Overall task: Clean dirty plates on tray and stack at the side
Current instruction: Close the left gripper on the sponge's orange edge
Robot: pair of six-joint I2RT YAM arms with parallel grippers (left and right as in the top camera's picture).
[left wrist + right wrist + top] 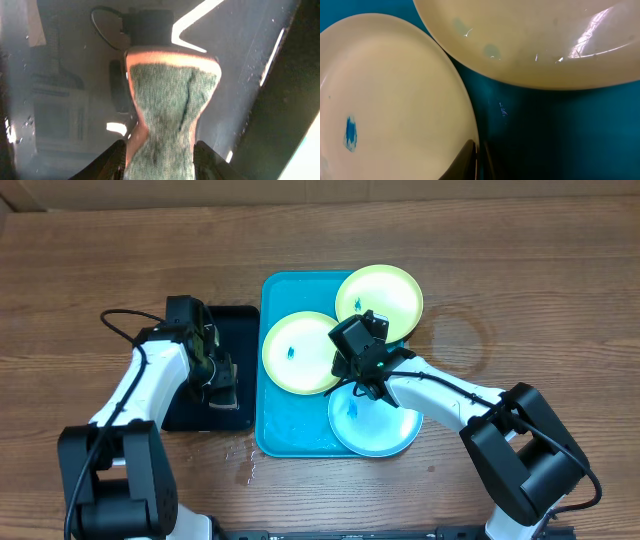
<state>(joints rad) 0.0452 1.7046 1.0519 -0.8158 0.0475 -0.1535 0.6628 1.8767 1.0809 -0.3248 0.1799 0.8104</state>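
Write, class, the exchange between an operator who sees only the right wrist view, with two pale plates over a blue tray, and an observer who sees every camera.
Operator: How many plates are there in all?
Observer: Three: the back plate and the left plate, both yellow-green rimmed, and the blue plate nearest the robot.
Operator: What is the other arm doing?
Observer: The left pincer is over the black tray, closing on a sponge.
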